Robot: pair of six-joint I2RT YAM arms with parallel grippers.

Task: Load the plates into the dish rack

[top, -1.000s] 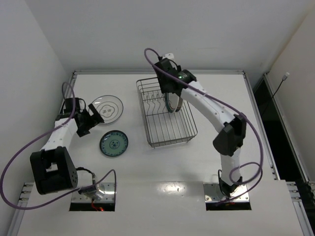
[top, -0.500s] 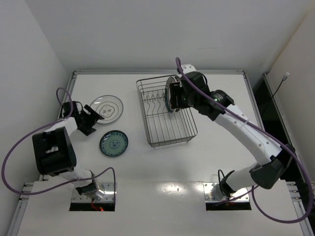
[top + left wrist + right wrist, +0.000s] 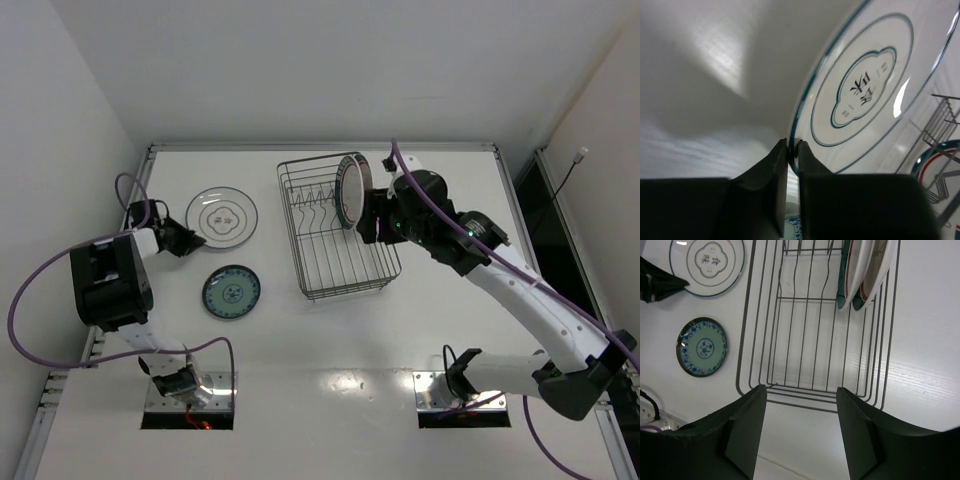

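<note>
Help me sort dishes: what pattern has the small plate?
Small plate: blue floral bands on teal; right wrist view best.

White table (image 3: pixel 330 345), plain white walls (image 3: pixel 300 70), dark gap (image 3: pixel 550 215) at right, even light

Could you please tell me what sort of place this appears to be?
Most likely a robotics lab cell, not a kitchen: a white table walled by plain panels, a left arm and right arm bolted at its edge, with a rack, glass plate and teal plate as props.
</note>
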